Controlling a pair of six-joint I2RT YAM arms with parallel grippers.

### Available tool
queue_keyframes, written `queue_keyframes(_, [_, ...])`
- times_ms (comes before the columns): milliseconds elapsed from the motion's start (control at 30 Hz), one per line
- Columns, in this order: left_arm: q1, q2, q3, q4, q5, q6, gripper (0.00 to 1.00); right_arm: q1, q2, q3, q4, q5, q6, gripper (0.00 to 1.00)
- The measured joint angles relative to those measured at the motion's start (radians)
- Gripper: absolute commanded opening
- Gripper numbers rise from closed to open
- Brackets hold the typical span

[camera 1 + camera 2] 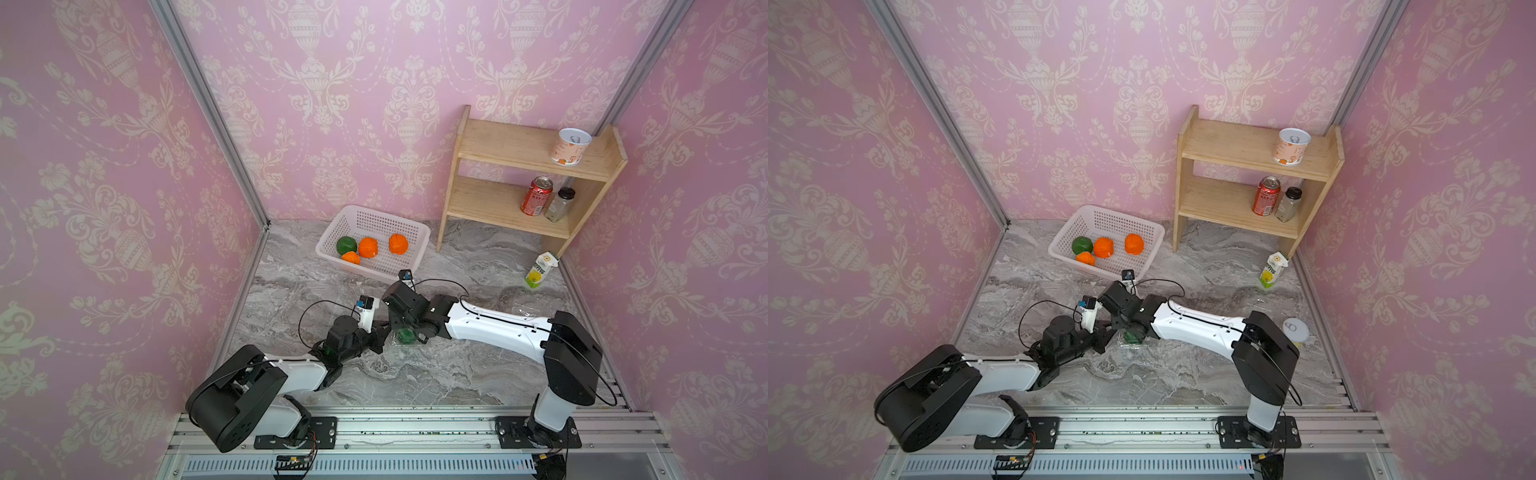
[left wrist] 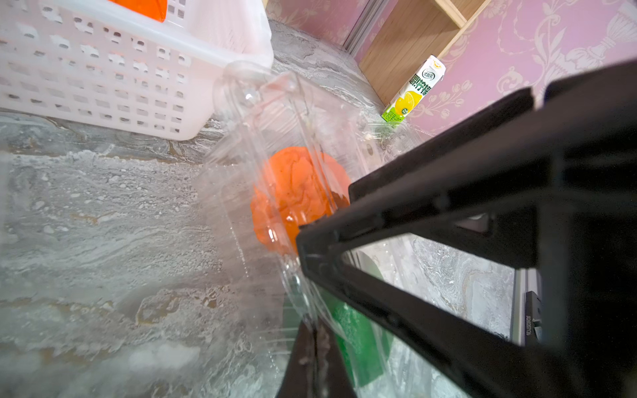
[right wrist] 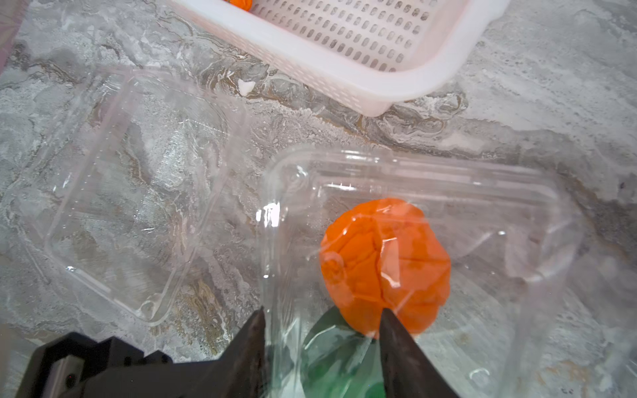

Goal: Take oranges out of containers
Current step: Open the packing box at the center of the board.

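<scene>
Right wrist view: my right gripper (image 3: 322, 312) stands half-wide astride the green orange (image 3: 341, 358) inside the clear container (image 3: 448, 179) — gap on one side, no grip. A bright orange (image 3: 384, 265) lies touching it. My left gripper (image 2: 305, 255) — pinched tight on that container's rim.

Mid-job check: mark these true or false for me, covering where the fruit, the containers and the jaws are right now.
1. The white basket holds four fruits. True.
2. The clear container under the grippers is empty. False: it holds an orange fruit and a green fruit.
3. The left gripper is shut on that container's edge. True.
4. The right gripper has its jaws apart, either side of the green fruit. True.
5. The second container holds fruit. False: it is empty.
6. The red can stands on the top shelf. False: it is on the lower shelf.
</scene>
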Motion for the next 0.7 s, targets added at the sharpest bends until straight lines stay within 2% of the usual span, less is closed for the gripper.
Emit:
queue_keyframes(67, [-0.005, -0.007, -0.007, 0.003, -0.008, 0.006, 0.00, 0.007, 0.011, 0.020, -0.032, 0.023, 0.000, 0.50])
queue_keyframes(400, [-0.059, -0.082, -0.010, -0.092, -0.090, 0.087, 0.00, 0.034, 0.038, 0.072, -0.109, 0.053, 0.005, 0.46])
queue_keyframes(533, [-0.064, -0.093, -0.014, -0.104, -0.111, 0.100, 0.00, 0.047, 0.078, 0.127, -0.147, 0.067, 0.006, 0.23])
queue_keyframes(667, [-0.069, -0.093, -0.020, -0.109, -0.115, 0.105, 0.00, 0.056, 0.095, 0.135, -0.144, 0.064, 0.006, 0.08])
queue_keyframes(700, [-0.071, -0.093, -0.021, -0.110, -0.116, 0.106, 0.00, 0.058, 0.097, 0.135, -0.144, 0.063, 0.006, 0.01])
